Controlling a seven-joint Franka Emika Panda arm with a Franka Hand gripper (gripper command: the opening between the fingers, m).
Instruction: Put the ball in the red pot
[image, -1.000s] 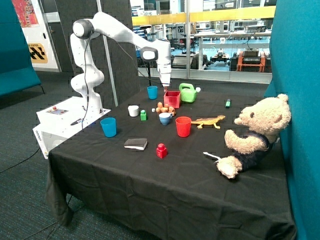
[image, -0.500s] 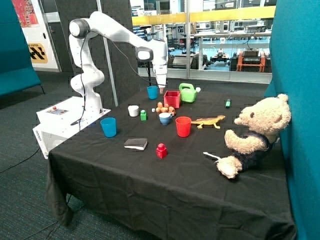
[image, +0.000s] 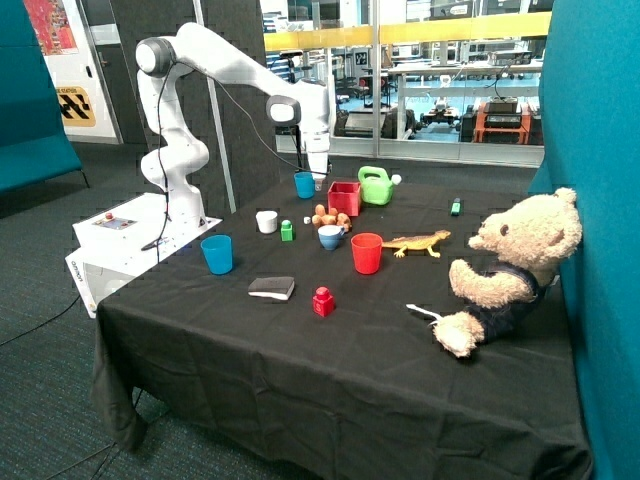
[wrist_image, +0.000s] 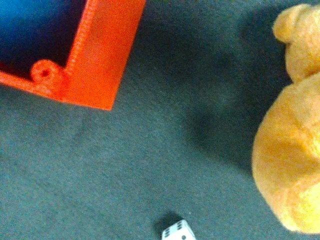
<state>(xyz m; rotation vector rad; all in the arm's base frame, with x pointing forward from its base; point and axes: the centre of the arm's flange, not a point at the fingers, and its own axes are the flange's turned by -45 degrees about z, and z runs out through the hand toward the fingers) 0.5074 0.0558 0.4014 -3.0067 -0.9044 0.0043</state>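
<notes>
The red pot (image: 344, 197) is a square box at the back of the table, between a blue cup (image: 304, 184) and a green watering can (image: 376, 185). One corner of the red pot (wrist_image: 100, 55) fills a corner of the wrist view, and inside its walls a dark blue rounded surface shows, which looks like the ball (wrist_image: 22, 22). The outside view does not show the ball. My gripper (image: 319, 181) hangs well above the cloth between the blue cup and the pot, beside the pot and not over it.
An orange plush toy (wrist_image: 292, 150) and a white die (wrist_image: 178, 231) lie near the pot. Further forward stand a white cup (image: 266, 221), a green block (image: 287, 231), a red cup (image: 366, 252), a red block (image: 322, 301) and a teddy bear (image: 510, 265).
The arm has swung away from above the red pot toward the blue cup, and the gripper has stayed at about the same height.
</notes>
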